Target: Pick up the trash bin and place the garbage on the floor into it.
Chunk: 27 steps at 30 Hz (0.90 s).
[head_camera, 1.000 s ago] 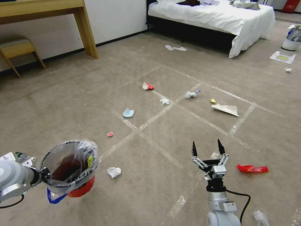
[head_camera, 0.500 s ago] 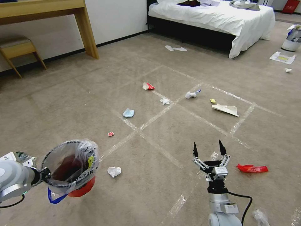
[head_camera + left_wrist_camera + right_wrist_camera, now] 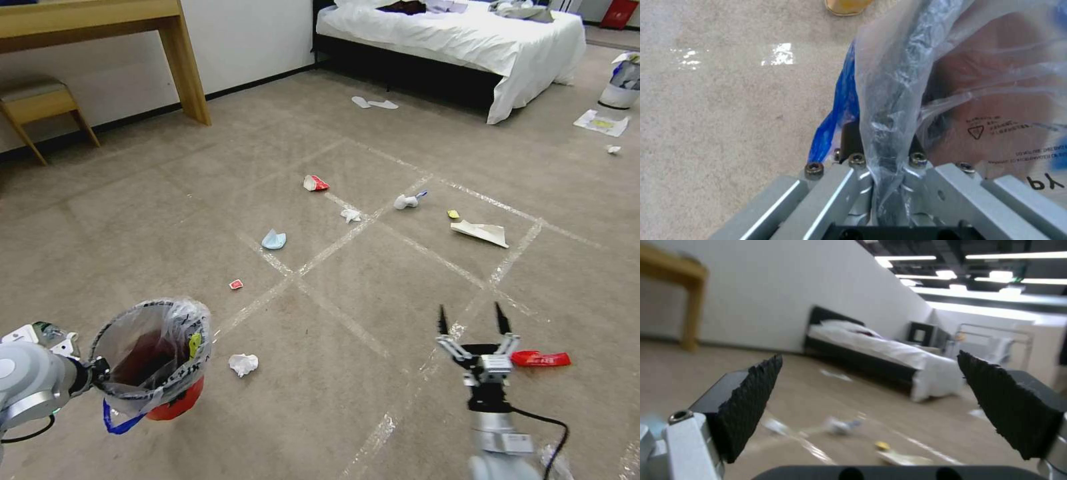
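I see the bin (image 3: pixel 155 357) held off the floor (image 3: pixel 333 293) by my left claw (image 3: pixel 99 373), which is pressed together on the rim and on the clear bag (image 3: pixel 902 83) over it. The bin is tilted, its mouth turned toward the camera, and the inside is dark red. A blue strip of plastic (image 3: pixel 115 421) hangs down under the claw. In the left wrist view the bag folds run straight between the fingers (image 3: pixel 853 166).

My right claw (image 3: pixel 470 324) is spread wide and holds nothing; it points forward, above the carpet. Just to its right lies the red wrapper (image 3: pixel 541 359), and from the head view the base of one finger seems to be close to the wrapper's near end, though I cannot tell if it is above it or beside it. Near the right arm base there is a clear crumpled piece (image 3: pixel 555 460), maybe plastic.

Between the two claws, closer to the bin, a white tissue (image 3: pixel 243 364) lies on the carpet. Farther ahead of the left claw I see a small red scrap (image 3: pixel 235 285) and the blue mask (image 3: pixel 273 239). Ahead of the right claw are the folded paper (image 3: pixel 480 233), a small yellow bit (image 3: pixel 453 214), two more tissues (image 3: pixel 350 215) and the red-and-white carton (image 3: pixel 314 183). Well beyond are the slippers (image 3: pixel 373 103) and the bed (image 3: pixel 453 40).
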### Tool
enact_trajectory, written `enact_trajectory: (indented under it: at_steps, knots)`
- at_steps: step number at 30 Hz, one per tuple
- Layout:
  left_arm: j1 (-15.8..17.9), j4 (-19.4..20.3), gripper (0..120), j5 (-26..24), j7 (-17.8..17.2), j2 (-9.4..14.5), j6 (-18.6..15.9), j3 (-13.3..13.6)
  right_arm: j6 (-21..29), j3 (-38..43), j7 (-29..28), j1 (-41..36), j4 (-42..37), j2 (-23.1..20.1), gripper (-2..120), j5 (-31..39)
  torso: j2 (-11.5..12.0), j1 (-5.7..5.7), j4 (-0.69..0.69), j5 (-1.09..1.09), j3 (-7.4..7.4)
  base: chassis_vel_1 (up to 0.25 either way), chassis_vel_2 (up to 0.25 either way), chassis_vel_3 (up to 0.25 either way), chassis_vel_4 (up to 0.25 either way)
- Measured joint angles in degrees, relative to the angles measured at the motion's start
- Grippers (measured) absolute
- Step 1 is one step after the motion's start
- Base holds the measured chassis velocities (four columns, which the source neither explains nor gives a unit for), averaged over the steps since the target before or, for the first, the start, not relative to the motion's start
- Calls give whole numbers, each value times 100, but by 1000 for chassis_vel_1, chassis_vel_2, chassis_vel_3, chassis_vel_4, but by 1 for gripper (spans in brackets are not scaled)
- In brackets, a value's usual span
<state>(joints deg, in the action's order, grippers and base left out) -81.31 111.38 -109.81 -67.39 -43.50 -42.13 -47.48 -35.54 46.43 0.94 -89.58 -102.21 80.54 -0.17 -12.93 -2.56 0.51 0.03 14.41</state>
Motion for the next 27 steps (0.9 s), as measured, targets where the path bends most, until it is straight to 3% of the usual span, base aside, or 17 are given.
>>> enact_trajectory:
  at_steps: [2,3,5,6,7,8,10,11,13,16,18,21,25,27]
  knots:
    - [2,-14,1,4,32,13,0,-8,68,181,-83,-43,148,-250,100,58,0,0,0,0,0,0,0,0,0]
    - [6,-33,1,11,75,40,-1,-15,174,436,-46,-117,444,-610,100,204,0,0,0,1,0,0,0,0,0]
    - [9,-65,1,64,153,73,-1,-18,287,758,499,-293,962,-1217,100,590,0,0,2,5,0,0,0,0,0]
    - [9,-65,1,64,153,73,-1,-18,287,758,499,-293,962,-1217,100,590,0,0,2,5,0,0,0,0,0]
    - [12,-83,1,117,207,83,-1,-13,295,931,938,-420,1317,-1682,100,824,-1,0,0,3,0,0,0,0,0]
    - [12,-83,1,117,207,83,-1,-13,295,931,938,-420,1317,-1682,100,824,-1,0,0,3,0,0,0,0,0]
    - [33,-124,1,172,292,90,-2,4,77,1144,1637,-581,1992,-2303,100,1089,-1,0,1,-3,1,0,0,0,0]
    - [33,-124,1,172,292,90,-2,4,77,1144,1637,-581,1992,-2303,100,1089,-1,0,1,-3,1,0,0,0,0]
    - [55,-191,1,238,393,110,-2,12,-263,1193,2523,-715,2870,-2827,100,1461,-1,0,1,4,0,0,0,0,0]
    - [24,-196,1,296,450,140,-2,18,-385,1231,3006,-740,3209,-3015,100,1561,-1,0,2,3,0,0,0,0,0]
    - [-23,-200,1,413,537,176,-2,35,-475,1308,3996,-943,3525,-3379,100,2034,-1,0,0,4,0,0,0,0,0]
    - [-29,-202,1,488,581,155,-2,63,-388,1480,4425,-1292,3530,-3693,100,2166,-1,0,-1,-2,0,0,0,0,0]
    - [-20,-196,1,553,608,121,-3,99,-309,1654,4326,-1643,3634,-4054,100,1775,-1,0,2,0,0,0,0,0,0]
    - [10,-235,1,633,676,98,-2,129,-272,1812,4198,-1734,4065,-4482,100,1393,-1,0,2,-1,0,0,0,0,0]
